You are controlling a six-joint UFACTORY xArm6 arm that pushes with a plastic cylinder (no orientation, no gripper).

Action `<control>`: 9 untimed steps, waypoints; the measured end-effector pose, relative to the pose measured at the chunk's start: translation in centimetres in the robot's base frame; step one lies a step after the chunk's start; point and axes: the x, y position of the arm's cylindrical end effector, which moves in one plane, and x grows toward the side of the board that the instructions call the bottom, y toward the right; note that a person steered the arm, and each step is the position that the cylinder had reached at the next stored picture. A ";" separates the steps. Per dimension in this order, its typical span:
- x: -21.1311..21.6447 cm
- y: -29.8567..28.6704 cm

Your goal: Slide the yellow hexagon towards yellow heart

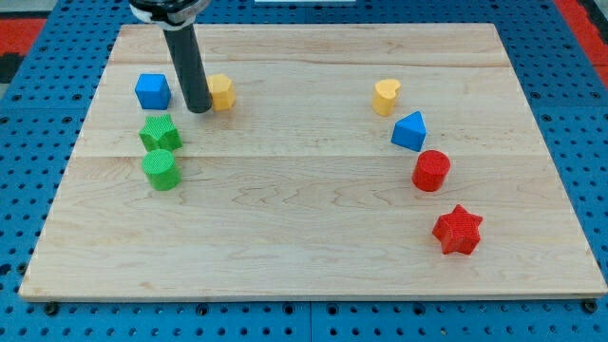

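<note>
Yellow on yellow today: small yellow plastic hexagon block (221, 92) sits far-left on the pale wooden board (313, 256), and its target, the yellow heart-shaped block (386, 96), waits far-right, well apart across open wood. My tip (199, 110), end of the dark rod, is planted on the hexagon's left side, touching or as good as touching. No jaws on this rig, so nothing to call released or clenched; it's a bare rod, pushing only.

Neighbours: blue cube (152, 90) just left of the rod, green star block (160, 132) and green cylinder (161, 169) nearer and a bit left. Over by the heart: blue triangular block (409, 130) just near-right of it, then red cylinder (431, 170) and red star (457, 229) further toward the near edge.

Judging the step: contact looks about right, w/ the rod behind the hexagon on the line to the heart. Best play is a straight push to the right, kept centred on the block so it doesn't spin off the tip. Lane btwn looks open. Ease up approaching the heart, and don't drift nearward or the blue triangle gets clipped.
</note>
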 end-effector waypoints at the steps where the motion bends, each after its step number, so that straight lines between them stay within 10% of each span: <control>1: -2.1 4.6; 5: -9.3 9.1; 9: 0.9 11.6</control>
